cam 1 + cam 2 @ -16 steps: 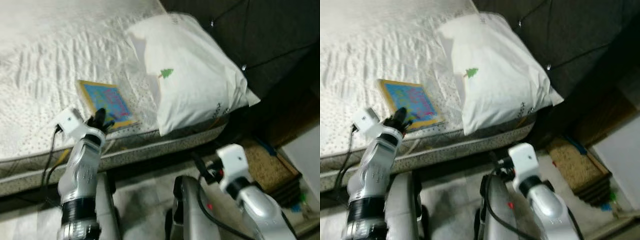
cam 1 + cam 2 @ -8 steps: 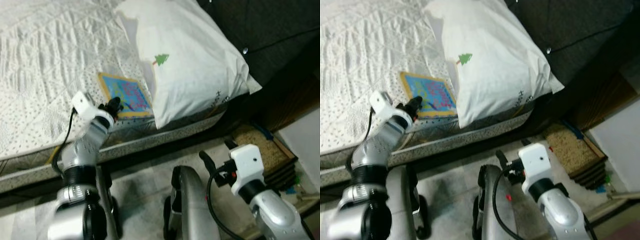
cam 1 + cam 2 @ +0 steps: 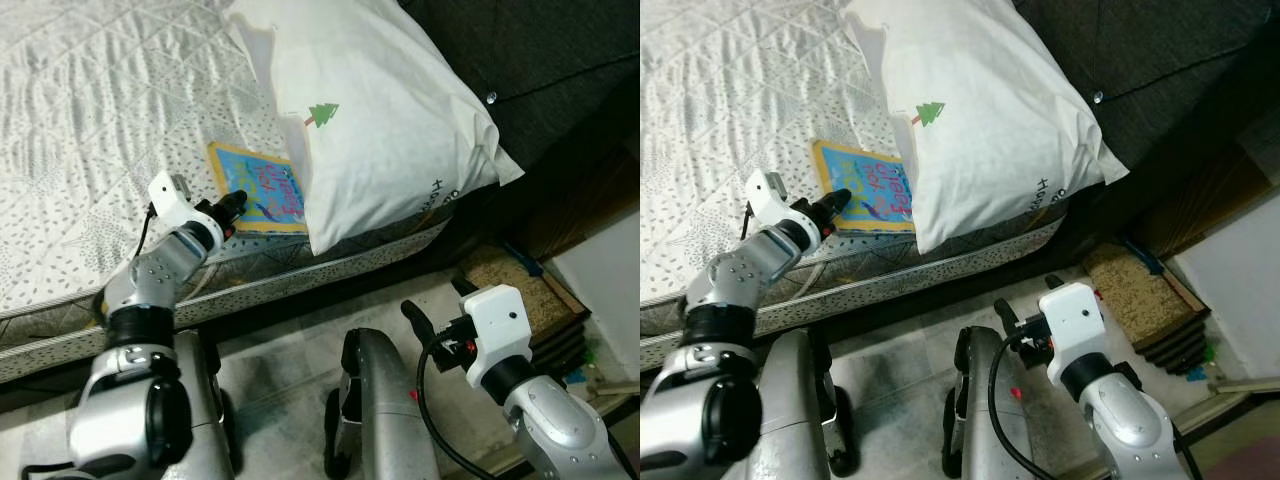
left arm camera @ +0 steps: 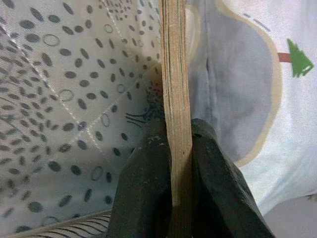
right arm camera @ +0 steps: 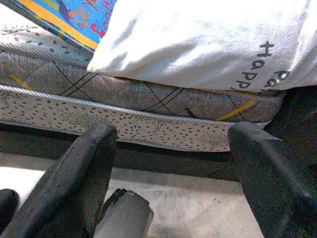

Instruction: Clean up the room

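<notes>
Your left tool (image 3: 236,201) is clamped on the book's (image 3: 262,189) left edge; book lies on the bed (image 3: 80,150), tucked under the pillow (image 3: 380,120). Right tool (image 5: 173,178) hangs wide open, holding nothing.

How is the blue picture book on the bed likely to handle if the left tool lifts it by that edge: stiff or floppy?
The book looks fairly stiff: its edge runs straight between the left tool fingers. It is thin, so probably light. One side lies under the pillow, which may drag and twist it in the pinch.
</notes>
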Available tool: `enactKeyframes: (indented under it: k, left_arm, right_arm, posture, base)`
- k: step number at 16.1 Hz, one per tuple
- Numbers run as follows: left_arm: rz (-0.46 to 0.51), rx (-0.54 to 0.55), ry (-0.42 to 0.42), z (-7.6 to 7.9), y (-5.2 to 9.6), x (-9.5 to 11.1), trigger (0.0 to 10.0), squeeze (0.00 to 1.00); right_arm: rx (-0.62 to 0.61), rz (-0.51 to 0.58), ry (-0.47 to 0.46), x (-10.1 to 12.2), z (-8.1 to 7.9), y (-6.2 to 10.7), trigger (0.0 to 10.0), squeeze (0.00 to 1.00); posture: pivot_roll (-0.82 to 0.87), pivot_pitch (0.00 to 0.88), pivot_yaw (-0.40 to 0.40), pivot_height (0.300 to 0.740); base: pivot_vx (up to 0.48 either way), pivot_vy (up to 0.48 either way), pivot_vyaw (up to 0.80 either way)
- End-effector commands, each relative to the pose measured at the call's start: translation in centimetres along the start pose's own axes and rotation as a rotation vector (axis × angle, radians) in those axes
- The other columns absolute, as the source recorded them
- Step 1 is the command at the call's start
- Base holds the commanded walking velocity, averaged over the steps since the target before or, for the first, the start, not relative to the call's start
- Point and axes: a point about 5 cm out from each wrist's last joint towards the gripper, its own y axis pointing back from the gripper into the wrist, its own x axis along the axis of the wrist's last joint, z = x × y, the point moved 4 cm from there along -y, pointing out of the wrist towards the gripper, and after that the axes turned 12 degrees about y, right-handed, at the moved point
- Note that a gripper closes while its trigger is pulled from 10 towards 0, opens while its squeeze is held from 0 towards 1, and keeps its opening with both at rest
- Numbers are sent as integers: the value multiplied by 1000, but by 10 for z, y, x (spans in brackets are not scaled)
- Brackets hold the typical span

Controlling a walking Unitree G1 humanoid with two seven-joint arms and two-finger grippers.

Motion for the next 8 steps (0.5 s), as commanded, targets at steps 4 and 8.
enactKeyframes:
  k: [4, 8]
  left_arm:
    - [-84, 94, 24, -24, -1, -11, 10000, 1000]
    - [-26, 139, -42, -34, 3, 21, 10000, 1000]
  right_arm:
    - [-3, -27, 11, -6, 5, 0, 10000, 0]
    - [-3, -23, 22, -7, 8, -3, 10000, 0]
  posture:
    - [-245, 253, -142, 557]
    - [-243, 241, -148, 557]
  base:
    - [0, 0, 0]
    - [0, 0, 0]
